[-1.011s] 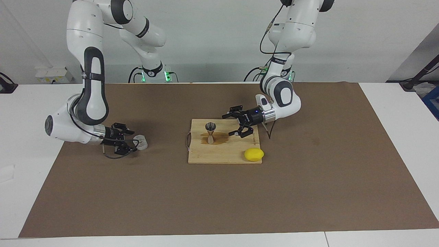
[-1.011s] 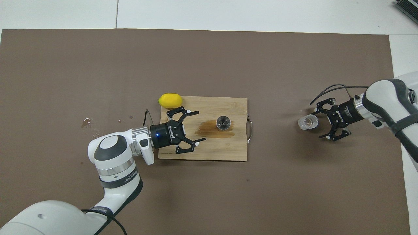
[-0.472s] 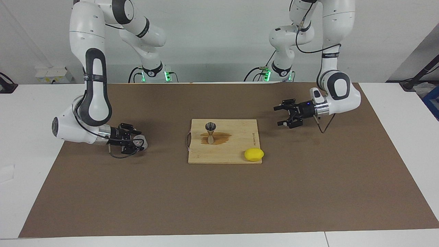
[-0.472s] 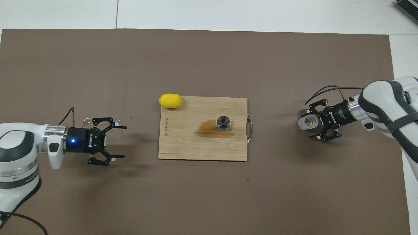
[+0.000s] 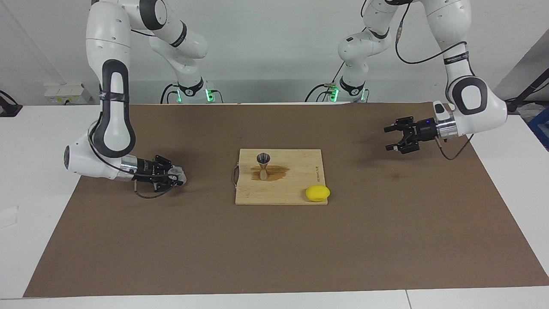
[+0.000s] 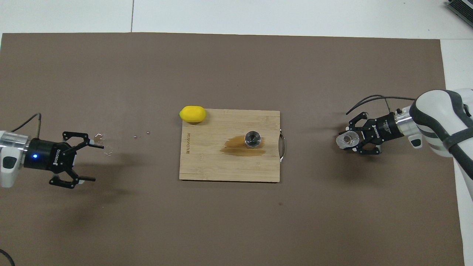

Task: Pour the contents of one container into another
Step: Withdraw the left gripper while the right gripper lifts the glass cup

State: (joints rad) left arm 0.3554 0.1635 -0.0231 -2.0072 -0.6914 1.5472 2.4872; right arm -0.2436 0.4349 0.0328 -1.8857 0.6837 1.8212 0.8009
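Observation:
The clear glass cup [image 5: 177,173] stands on the brown mat toward the right arm's end of the table; it also shows in the overhead view [image 6: 346,139]. My right gripper [image 5: 175,177] [image 6: 349,142] is low at the mat with its fingers closed on the cup's sides. The steel jigger [image 5: 263,165] [image 6: 252,139] stands upright on the wooden cutting board [image 5: 279,191] [image 6: 229,168], in a brown wet patch [image 6: 236,146]. My left gripper [image 5: 387,138] [image 6: 97,163] is open and empty, held above the mat toward the left arm's end.
A yellow lemon [image 5: 318,193] [image 6: 192,113] lies at the board's corner farthest from the robots, toward the left arm's end. Small droplets [image 6: 99,138] dot the mat beside the left gripper. The board's metal handle [image 6: 282,147] faces the glass cup.
My left gripper has drawn back from over the board to the left arm's end of the table, still open. My right gripper has moved onto the glass cup and closed on it.

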